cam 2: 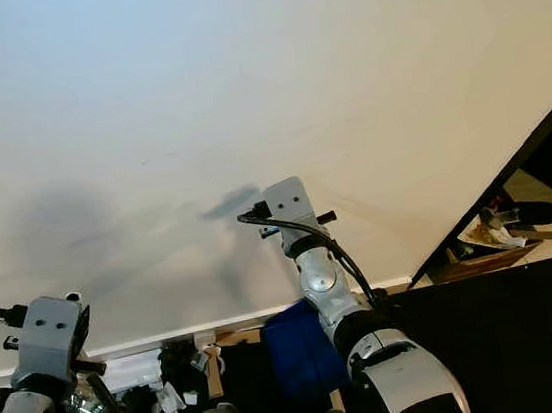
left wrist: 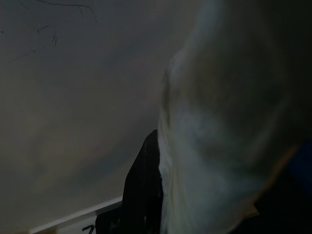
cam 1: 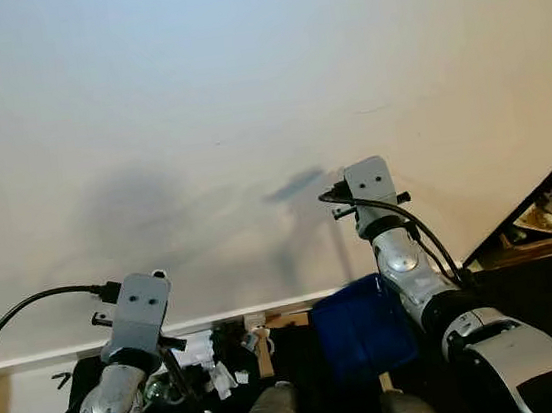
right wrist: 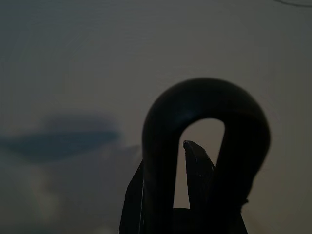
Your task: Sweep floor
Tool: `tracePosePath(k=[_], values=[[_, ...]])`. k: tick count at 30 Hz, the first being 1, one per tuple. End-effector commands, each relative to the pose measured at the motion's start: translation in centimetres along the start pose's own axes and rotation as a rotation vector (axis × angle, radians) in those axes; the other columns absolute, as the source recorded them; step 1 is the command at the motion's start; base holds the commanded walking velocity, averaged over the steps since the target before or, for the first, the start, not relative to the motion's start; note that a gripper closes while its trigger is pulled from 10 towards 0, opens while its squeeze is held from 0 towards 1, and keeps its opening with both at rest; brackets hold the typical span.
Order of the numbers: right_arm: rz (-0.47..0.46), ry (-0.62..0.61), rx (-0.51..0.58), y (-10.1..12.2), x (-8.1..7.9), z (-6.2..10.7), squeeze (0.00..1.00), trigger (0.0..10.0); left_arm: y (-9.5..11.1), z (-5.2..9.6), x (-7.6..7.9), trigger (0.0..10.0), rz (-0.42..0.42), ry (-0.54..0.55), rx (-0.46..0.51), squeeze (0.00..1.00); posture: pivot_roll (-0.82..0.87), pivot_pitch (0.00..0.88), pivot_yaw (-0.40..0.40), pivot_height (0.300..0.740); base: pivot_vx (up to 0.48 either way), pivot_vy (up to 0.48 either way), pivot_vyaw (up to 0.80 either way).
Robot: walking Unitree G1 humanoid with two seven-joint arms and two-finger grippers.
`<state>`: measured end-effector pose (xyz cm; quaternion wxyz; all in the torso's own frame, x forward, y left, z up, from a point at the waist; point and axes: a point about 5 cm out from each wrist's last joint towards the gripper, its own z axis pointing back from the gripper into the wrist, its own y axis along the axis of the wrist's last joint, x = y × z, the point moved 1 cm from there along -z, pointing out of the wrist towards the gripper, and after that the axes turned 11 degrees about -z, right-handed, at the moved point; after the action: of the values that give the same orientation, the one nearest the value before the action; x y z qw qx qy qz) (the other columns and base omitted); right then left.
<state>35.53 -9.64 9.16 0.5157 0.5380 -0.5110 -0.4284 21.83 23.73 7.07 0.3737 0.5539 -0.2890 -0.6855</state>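
Observation:
I face a plain pale wall (cam 1: 242, 90) at close range. My right arm (cam 1: 391, 243) is raised in front of it, with a blue dustpan (cam 1: 364, 335) hanging just below the forearm. In the right wrist view, a dark loop-shaped handle (right wrist: 161, 146) stands between the black fingers (right wrist: 197, 170) of my right gripper (right wrist: 185, 204), which is shut on it. My left arm (cam 1: 134, 320) is lower on the left. The left wrist view is dark. It shows one black finger (left wrist: 141, 195) beside a blurred pale shape (left wrist: 219, 146).
A white baseboard (cam 1: 62, 349) runs along the foot of the wall. Small white and black bits of clutter (cam 1: 223, 352) lie on dark floor below it. On the right, past a dark sloping edge (cam 1: 527, 201), sits a low shelf with papers (cam 1: 550, 223).

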Motion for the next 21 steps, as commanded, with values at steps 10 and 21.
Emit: tracePosePath(k=[10, 21], values=[[-0.012, 0.007, 0.002, 0.0, -0.4, 0.1, 0.00, 10.0, 0.1, 0.1, 0.1, 10.0, -0.008, -0.009, 0.001, 0.00, 0.30, 0.122, 0.007, 0.740, 0.000, 0.000, 0.00], [0.051, 0.072, -0.092, -2.6, -1.9, 1.9, 0.00, 10.0, 0.0, 0.3, 0.2, 10.0, -0.008, -0.010, -0.004, 0.00, 0.31, 0.124, 0.006, 0.740, 0.000, 0.000, 0.00]])
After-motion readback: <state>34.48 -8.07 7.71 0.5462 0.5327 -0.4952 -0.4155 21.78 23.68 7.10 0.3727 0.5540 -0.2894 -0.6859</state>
